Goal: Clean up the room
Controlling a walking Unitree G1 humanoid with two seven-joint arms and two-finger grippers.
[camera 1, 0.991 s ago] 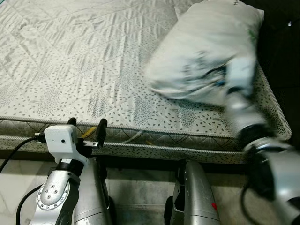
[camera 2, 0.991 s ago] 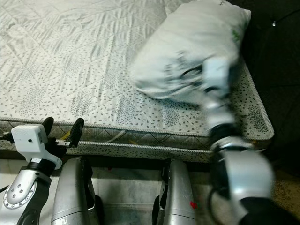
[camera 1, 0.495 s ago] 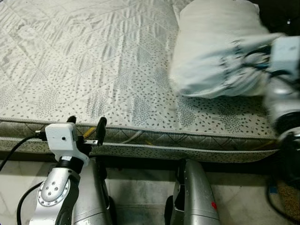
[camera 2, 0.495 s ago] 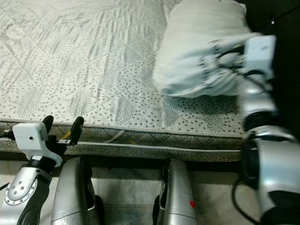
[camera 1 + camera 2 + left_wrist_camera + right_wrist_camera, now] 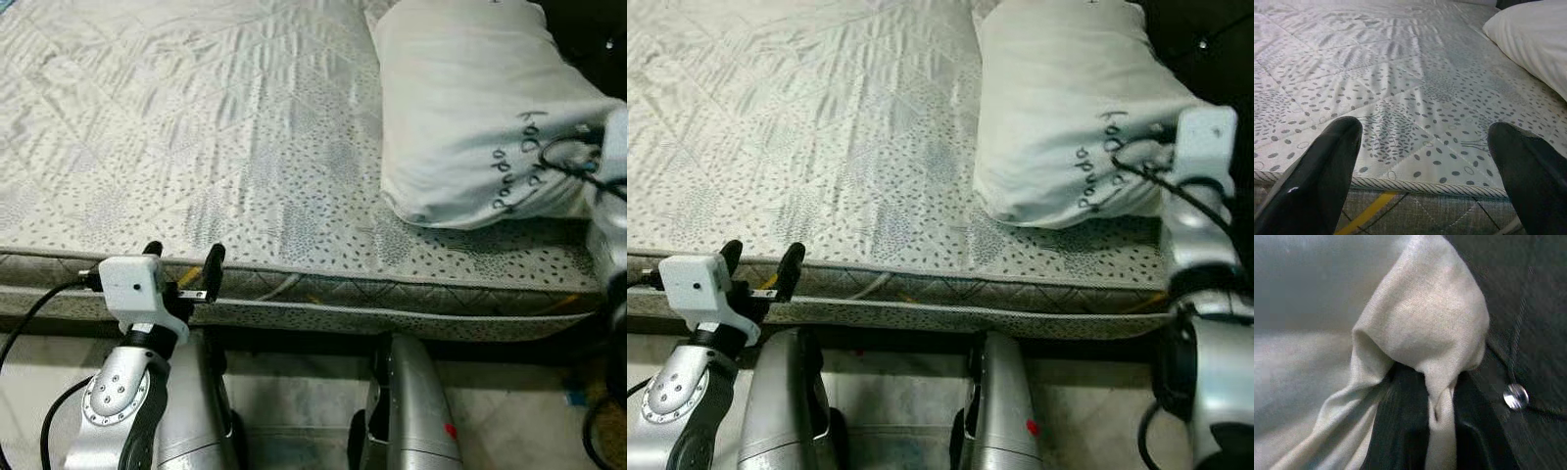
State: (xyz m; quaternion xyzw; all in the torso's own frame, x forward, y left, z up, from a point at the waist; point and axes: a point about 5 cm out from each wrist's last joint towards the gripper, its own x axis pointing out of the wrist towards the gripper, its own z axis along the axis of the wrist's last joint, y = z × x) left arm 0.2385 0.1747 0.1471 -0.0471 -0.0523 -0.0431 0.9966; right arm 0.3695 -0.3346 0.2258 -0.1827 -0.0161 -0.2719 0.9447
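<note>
White pillow (image 5: 470, 108) at mattress (image 5: 196, 127) right side, long axis running away from robot. Right gripper (image 5: 1437, 416) pinching its near corner; left gripper (image 5: 181, 269) spread, empty, at mattress edge.

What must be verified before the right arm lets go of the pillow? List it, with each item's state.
1. Right gripper shut on a fold of the pillow: ok.
2. Pillow lying on the mattress, at its right side: ok.
3. Pillow's near right corner fully on the mattress: cannot tell, the right arm covers it.
4. Left gripper open, apart from the pillow, at the mattress's front edge: ok.
5. Bare mattress beside the pillow for shifting it: ok.
</note>
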